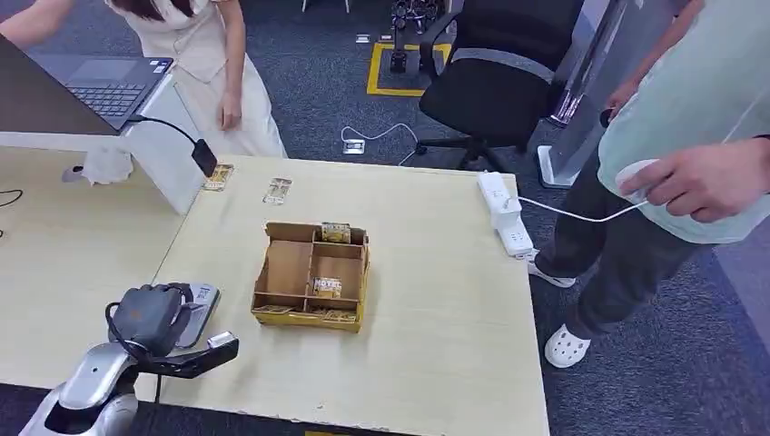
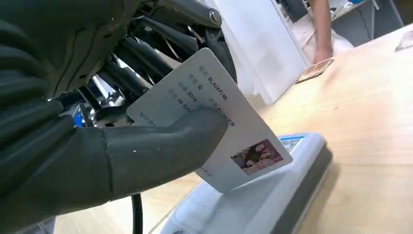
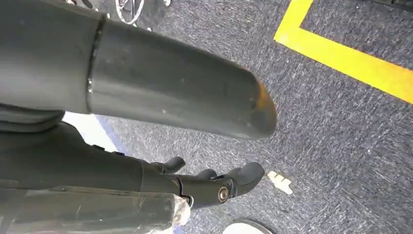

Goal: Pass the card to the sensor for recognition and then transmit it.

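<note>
Left robot hand grips the card, thumb pressed across its printed face, and holds it tilted right over the grey sensor on the desk. Just beyond that robot hand sits the cardboard organizer box with small cards in its compartments. Farther off, two more cards lie near the white stand. Right robot hand hangs over grey carpet, fingers apart, holding nothing.
</note>
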Motion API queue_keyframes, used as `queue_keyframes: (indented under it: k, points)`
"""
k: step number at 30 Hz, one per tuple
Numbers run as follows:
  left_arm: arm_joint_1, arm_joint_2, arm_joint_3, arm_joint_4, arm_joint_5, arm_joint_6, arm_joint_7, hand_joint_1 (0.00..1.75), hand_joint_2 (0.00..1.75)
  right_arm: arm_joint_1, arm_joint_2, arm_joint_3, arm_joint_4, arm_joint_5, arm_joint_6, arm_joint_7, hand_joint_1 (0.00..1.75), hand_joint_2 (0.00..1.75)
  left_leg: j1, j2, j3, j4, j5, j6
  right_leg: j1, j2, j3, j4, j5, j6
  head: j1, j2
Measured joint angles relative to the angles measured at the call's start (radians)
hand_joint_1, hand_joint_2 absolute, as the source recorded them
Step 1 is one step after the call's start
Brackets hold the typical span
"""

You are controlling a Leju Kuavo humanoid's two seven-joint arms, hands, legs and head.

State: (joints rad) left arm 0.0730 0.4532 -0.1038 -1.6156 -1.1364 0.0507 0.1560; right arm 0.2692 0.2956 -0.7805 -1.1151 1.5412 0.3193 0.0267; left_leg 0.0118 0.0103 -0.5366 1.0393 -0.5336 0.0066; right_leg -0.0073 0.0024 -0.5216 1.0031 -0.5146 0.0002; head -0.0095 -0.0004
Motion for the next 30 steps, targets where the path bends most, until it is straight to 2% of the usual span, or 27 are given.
queue_keyframes:
  k: [5,10,17,22,30]
  points:
    - [0.001,0.019,-0.005,0.003,0.032,-0.035,-0.018,1.75,1.75,-0.001,0.0,-0.001,0.0,0.014,0.0,-0.003,0.0,0.0,0.0,-0.001,0.0,0.0,0.0,0.0,0.0,0.0,0.001,0.0,0.0,0.0,0.0,0.0]
    - [0.003,0.026,-0.026,0.006,0.063,-0.082,-0.011,1.75,1.75,-0.002,0.0,-0.005,0.0,0.023,0.001,-0.01,0.0,0.0,0.0,-0.003,0.002,0.0,0.0,0.0,-0.001,-0.002,0.004,0.0,0.0,0.0,0.0,0.0]
    - [0.02,0.032,-0.051,0.021,0.076,-0.096,0.001,1.75,1.75,-0.002,0.0,-0.01,0.0,0.029,-0.001,-0.009,0.0,0.0,0.0,-0.003,0.002,0.0,0.001,0.0,-0.001,-0.003,0.005,0.0,0.0,0.0,0.0,0.0]
    - [0.022,0.042,-0.065,0.023,0.113,-0.137,0.003,1.75,1.75,-0.003,0.0,-0.01,0.0,0.029,-0.002,-0.001,0.0,0.0,0.0,-0.004,0.003,0.0,0.002,0.0,0.0,-0.003,0.005,0.0,0.0,0.0,0.0,0.0]
    - [0.022,0.045,-0.072,0.023,0.117,-0.141,0.003,1.75,1.75,-0.003,0.0,-0.01,0.0,0.029,-0.003,-0.001,0.0,0.0,0.0,-0.004,0.003,0.0,0.002,0.0,-0.001,-0.004,0.006,0.0,0.0,0.0,0.0,0.0]
